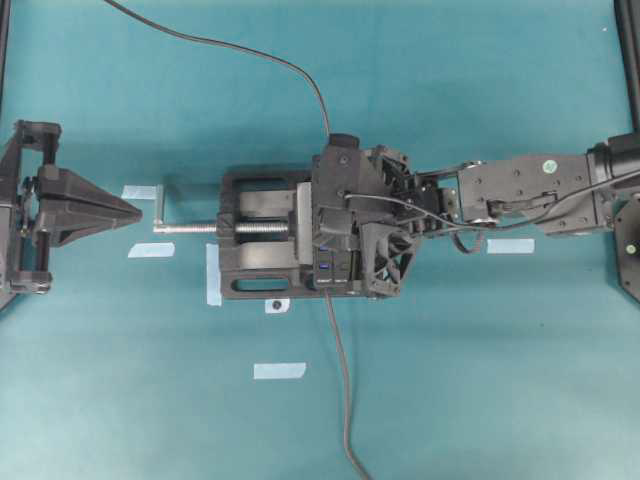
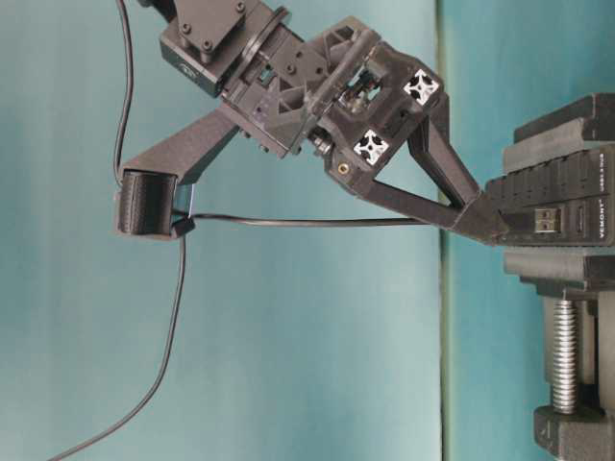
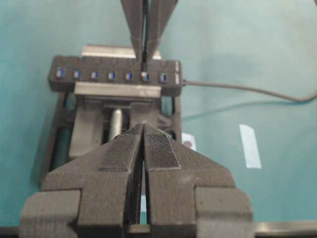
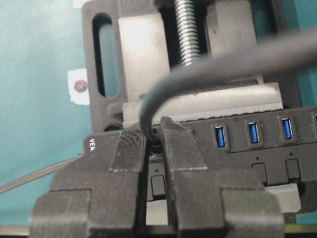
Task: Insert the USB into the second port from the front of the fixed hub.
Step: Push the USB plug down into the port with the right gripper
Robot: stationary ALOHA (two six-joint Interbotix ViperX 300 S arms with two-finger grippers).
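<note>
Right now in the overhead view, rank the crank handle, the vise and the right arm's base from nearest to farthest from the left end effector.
1. Crank handle, just right of the left end effector, at the screw's end.
2. Vise, mid-table, further right.
3. Right arm's base, at the far right edge.

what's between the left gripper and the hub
The vise with its silver screw, clamping the hub; the left gripper faces it in the left wrist view.
</note>
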